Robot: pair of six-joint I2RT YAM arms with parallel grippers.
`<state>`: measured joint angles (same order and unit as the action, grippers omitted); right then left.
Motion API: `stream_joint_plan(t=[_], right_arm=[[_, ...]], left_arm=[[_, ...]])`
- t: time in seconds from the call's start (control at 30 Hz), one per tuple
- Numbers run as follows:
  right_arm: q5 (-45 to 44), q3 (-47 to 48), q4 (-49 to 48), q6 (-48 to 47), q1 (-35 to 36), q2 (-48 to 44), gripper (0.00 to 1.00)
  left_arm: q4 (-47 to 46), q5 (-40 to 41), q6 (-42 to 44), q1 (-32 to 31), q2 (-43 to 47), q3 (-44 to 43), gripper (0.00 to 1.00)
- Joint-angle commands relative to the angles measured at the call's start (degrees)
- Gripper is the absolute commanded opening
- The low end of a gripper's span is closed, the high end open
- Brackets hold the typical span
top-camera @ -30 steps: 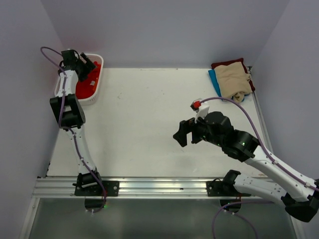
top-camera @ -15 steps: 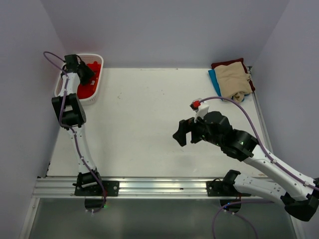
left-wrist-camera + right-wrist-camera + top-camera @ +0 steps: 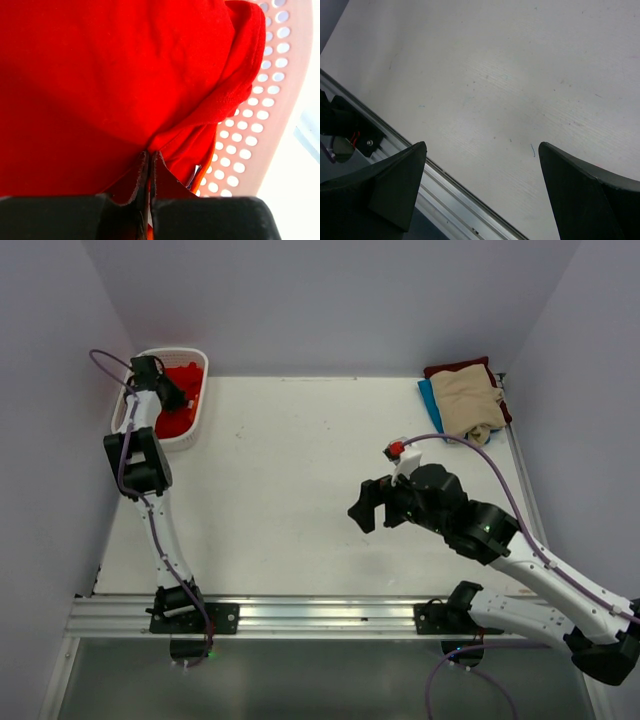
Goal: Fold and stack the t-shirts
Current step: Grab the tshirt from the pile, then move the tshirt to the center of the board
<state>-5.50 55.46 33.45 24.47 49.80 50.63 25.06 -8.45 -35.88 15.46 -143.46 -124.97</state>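
A bright red t-shirt (image 3: pixel 180 400) lies bunched in the white basket (image 3: pixel 190 435) at the table's back left. My left gripper (image 3: pixel 170 395) reaches down into the basket, shut on a fold of that red t-shirt (image 3: pixel 125 75); the pinch (image 3: pixel 149 155) shows in the left wrist view. A stack of folded t-shirts sits at the back right: a beige one (image 3: pixel 468 400) on top, blue (image 3: pixel 430 402) and maroon (image 3: pixel 455 368) edges beneath. My right gripper (image 3: pixel 375 508) hovers open over the bare table, right of centre, nothing between its fingers (image 3: pixel 400 175).
The basket's perforated wall (image 3: pixel 260 125) is right beside the pinched cloth. The aluminium rail (image 3: pixel 330 615) runs along the table's near edge, also seen below the right gripper (image 3: pixel 445 200). Walls close in on the left, back and right.
The left gripper moved deeper into the basket and shut on the red t-shirt. The right arm has not moved.
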Motion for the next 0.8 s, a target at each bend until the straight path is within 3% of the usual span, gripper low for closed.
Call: stream_joint_plan(t=[0.0, 0.27, 0.4, 0.6, 0.77], right_arm=[[-1.5, -0.3, 0.3, 0.6, 0.0, -1.1, 0.99], [-1.4, -1.1, -0.7, 0.3, 0.0, -0.2, 0.99], [-0.7, -1.3, -1.6, 0.1, 0.0, 0.6, 0.99], [-1.4, -1.9, -3.4, 0.5, 0.1, 1.3, 0.99], [-4.6, -3.6, -5.6, 2.0, 0.1, 0.4, 0.99]], left_arm=[[-5.2, -4.6, 0.7, -0.2, 4.7, 4.2, 0.00], [-18.0, -3.2, 0.5, -0.2, 21.9, 16.3, 0.00], [-20.2, -2.8, -0.8, -0.2, 30.8, 18.4, 0.00], [-18.6, -9.8, -2.1, -0.6, 38.7, 18.0, 0.00], [-15.4, -20.4, -3.2, -1.7, 43.9, 16.9, 0.00]])
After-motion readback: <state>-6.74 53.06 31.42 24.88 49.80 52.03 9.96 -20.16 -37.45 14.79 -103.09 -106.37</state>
